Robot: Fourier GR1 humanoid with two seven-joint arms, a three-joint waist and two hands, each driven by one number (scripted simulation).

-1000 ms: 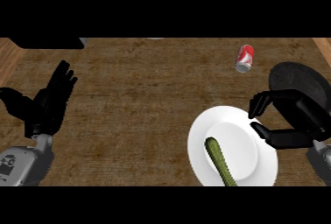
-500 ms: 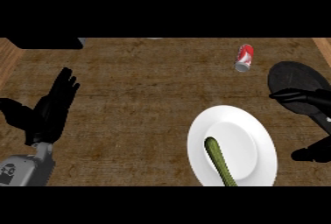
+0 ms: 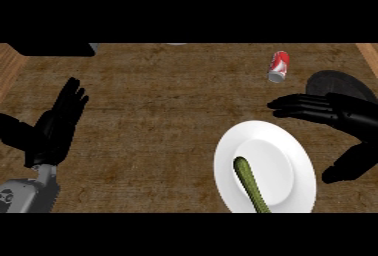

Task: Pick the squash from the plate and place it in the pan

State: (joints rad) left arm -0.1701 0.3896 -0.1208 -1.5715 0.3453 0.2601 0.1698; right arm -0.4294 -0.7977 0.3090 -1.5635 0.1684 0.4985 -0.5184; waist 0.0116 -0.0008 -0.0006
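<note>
Squash (image 3: 251, 186) lies unmoved on the plate (image 3: 284, 150), while the right hand (image 3: 328, 111), fingers spread and empty, has swung back from the pan (image 3: 336, 82), so the pick looks unstarted.

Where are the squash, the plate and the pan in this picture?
squash (image 3: 249, 181): head view, middle of its green body.
plate (image 3: 284, 150): head view, bare white surface.
pan (image 3: 338, 83): head view, its dark bottom.

Squash (image 3: 252, 184) on plate (image 3: 291, 150), left of pan (image 3: 336, 86)
</note>
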